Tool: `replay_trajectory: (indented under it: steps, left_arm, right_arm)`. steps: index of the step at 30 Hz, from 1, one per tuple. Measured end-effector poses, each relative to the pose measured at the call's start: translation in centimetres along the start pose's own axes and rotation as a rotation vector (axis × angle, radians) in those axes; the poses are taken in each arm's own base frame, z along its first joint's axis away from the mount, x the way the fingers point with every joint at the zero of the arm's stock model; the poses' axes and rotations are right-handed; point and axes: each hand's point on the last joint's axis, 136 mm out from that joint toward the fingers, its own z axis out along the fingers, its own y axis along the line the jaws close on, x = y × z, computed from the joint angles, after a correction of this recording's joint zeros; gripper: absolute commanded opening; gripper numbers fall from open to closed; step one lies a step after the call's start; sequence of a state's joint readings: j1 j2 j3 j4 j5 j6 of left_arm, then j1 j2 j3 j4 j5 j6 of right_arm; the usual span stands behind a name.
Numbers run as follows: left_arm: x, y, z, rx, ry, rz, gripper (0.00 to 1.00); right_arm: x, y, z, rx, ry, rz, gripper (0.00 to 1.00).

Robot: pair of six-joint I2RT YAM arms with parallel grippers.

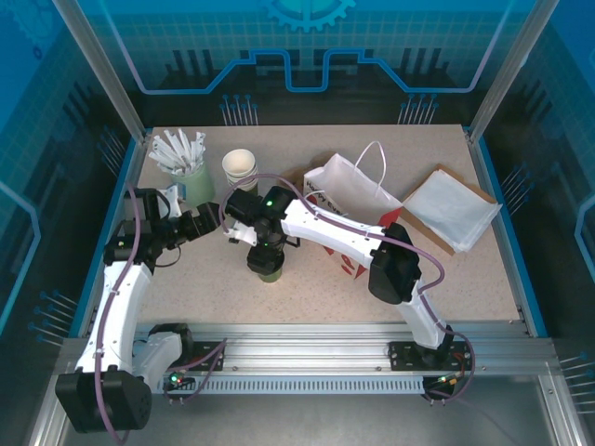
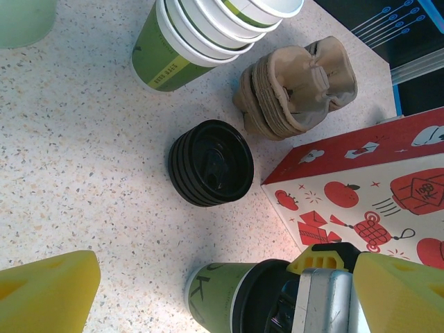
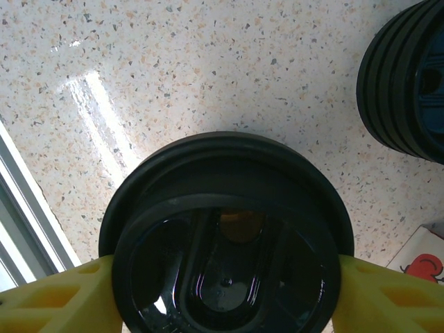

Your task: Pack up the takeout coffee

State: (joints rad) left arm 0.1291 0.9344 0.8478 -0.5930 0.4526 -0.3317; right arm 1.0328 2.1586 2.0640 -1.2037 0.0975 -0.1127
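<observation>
Cup: the cup point(image 1: 270, 270) stands up straight, just left of the middle of the top view, with its lid point(image 3: 225, 236) on.
Right gripper point(image 1: 264, 249): right above the cup, one jaw on each side of the lid. I cannot tell if they squeeze.
Left gripper point(image 1: 208, 223): jaws wide apart, holding nothing.
Bag point(image 1: 349, 200): to the right of the cup.
Nearer arm: right.

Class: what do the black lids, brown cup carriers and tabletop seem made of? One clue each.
Stacked round black lids: likely plastic, glossy highlights. Stacked brown cup carriers: probably moulded pulp, matte, rough-edged. Speckled beige tabletop: perhaps terrazzo-look laminate, smooth, reflecting glare.
</observation>
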Motion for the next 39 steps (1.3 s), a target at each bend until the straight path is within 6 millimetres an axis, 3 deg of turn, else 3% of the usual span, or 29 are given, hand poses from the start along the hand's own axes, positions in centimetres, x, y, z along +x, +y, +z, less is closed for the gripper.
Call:
replay_trajectory:
  steps: [18,23,25,28,34,39]
  left_arm:
    - [0.1,-0.2,0.1,0.015,0.006,-0.003,0.94]
    - [0.1,-0.1,0.2,0.018,0.0,-0.015,0.92]
    - [0.0,-0.2,0.2,0.02,-0.005,-0.027,0.91]
    - [-0.3,-0.5,0.0,0.028,-0.022,-0.037,0.9]
    - [-1.3,-2.4,-1.0,0.051,-0.071,-0.027,0.9]
    - [-3.1,-6.0,-2.0,0.109,-0.137,0.028,0.89]
  right_arm:
    - [0.0,-0.1,-0.1,0.008,0.0,0.0,0.5]
    - [-0.1,-0.2,-1.0,0.015,-0.019,0.0,0.46]
    - [-0.2,-0.1,-2.5,0.014,-0.051,0.001,0.45]
    - [-0.4,0.1,-6.3,0.013,-0.135,0.003,0.44]
    - [-1.5,-0.1,-17.1,0.021,-0.407,0.011,0.41]
    - [-1.2,-2.8,-25.3,0.066,-0.625,0.072,0.4]
